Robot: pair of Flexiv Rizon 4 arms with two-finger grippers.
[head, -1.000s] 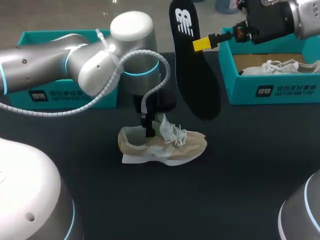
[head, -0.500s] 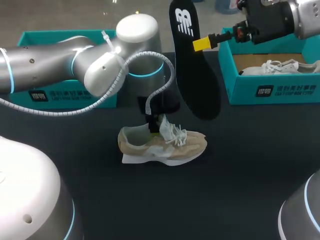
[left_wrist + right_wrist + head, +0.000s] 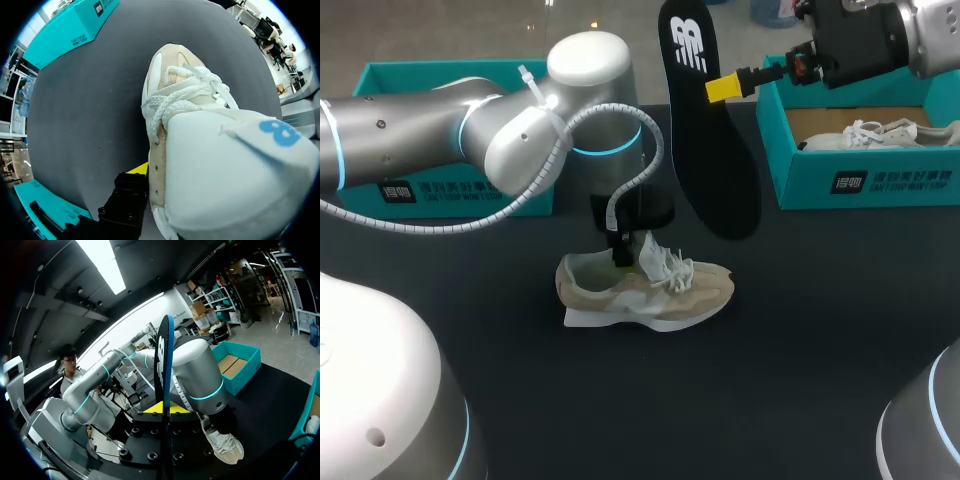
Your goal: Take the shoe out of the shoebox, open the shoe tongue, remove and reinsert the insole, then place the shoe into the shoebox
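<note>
A beige shoe (image 3: 650, 290) lies on its sole mid-table, toe to the right. My left gripper (image 3: 625, 255) reaches down into its opening and is shut on the white shoe tongue (image 3: 225, 165), which stands upright; one yellow fingertip (image 3: 141, 168) shows beside the eyelet edge, the other is hidden behind the tongue. High above the table my right gripper (image 3: 725, 88) is shut on a black insole (image 3: 705, 130), which hangs with its heel up. In the right wrist view the insole (image 3: 165, 360) stands edge-on between the yellow tips (image 3: 168, 407), with the shoe (image 3: 225, 445) below.
A teal shoebox (image 3: 865, 180) at the back right holds a second, white shoe (image 3: 880, 132). Another teal shoebox (image 3: 410, 185) stands at the back left, partly behind my left arm (image 3: 470, 130). The dark tabletop (image 3: 720, 400) in front of the shoe is bare.
My left gripper has dropped a little onto the shoe and its fingers have closed around the tongue. The right arm and insole have not moved.
</note>
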